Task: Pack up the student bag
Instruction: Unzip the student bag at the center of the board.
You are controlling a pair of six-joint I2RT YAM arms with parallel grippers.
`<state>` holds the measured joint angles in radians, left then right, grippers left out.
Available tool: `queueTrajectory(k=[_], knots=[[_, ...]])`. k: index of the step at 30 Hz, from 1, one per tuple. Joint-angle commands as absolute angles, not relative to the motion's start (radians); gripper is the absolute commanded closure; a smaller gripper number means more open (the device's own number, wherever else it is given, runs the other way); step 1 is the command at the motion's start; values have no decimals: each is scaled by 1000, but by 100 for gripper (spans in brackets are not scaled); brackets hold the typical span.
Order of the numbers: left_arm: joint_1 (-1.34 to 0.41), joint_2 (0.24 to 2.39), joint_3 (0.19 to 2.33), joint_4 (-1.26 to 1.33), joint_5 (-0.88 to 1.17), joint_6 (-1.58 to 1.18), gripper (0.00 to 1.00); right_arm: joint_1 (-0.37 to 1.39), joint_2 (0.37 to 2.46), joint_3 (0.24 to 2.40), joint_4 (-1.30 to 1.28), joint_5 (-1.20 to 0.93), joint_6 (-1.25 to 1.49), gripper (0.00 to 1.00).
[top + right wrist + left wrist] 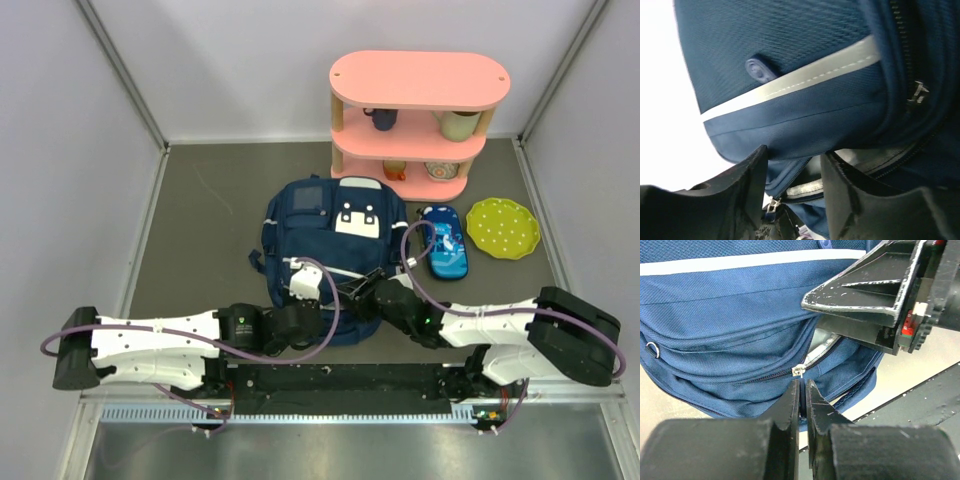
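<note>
The left tool [802,385] is clamped, apparently on the zip's pull tab [802,405], and the right tool [795,155] is held apart at the opening's lip, so the student bag [300,235], laid flat mid-table, can be opened.

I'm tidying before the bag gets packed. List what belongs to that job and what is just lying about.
Job: backpack; zip pull, pinched by the left claw; right claw, open at the zip; probably the pencil case beside the backpack.
Lying about: green plate; pink shelf; mugs on it.
</note>
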<state>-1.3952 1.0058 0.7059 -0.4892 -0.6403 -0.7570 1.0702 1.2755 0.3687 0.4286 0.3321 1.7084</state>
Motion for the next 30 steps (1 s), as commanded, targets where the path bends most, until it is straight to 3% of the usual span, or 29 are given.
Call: queueTrajectory(k=[1, 3, 4, 8, 12, 15, 20, 27, 30], knots=[[-1459, 973, 770, -316, -500, -726, 100, 997, 1348, 428, 365, 581, 1793, 62], [-1465, 982, 778, -313, -497, -716, 100, 997, 1359, 436, 350, 598, 1845, 70], [-1468, 982, 784, -314, -497, -716, 100, 997, 1367, 440, 342, 616, 1858, 84], [-1470, 986, 785, -316, -509, -721, 100, 997, 1356, 437, 348, 663, 1856, 100], [-1470, 973, 779, -373, -581, -764, 100, 996, 1295, 413, 360, 678, 1780, 100], [-1465, 965, 769, -526, -745, -892, 100, 994, 1197, 390, 311, 699, 1717, 100], [-1347, 982, 770, -877, -822, -1086, 100, 962, 1046, 387, 198, 703, 1617, 100], [-1079, 992, 761, -876, -847, -1056, 100, 953, 982, 383, 202, 625, 1566, 100], [-1054, 991, 770, -775, -825, -941, 100, 953, 1000, 412, 230, 575, 1510, 100]])
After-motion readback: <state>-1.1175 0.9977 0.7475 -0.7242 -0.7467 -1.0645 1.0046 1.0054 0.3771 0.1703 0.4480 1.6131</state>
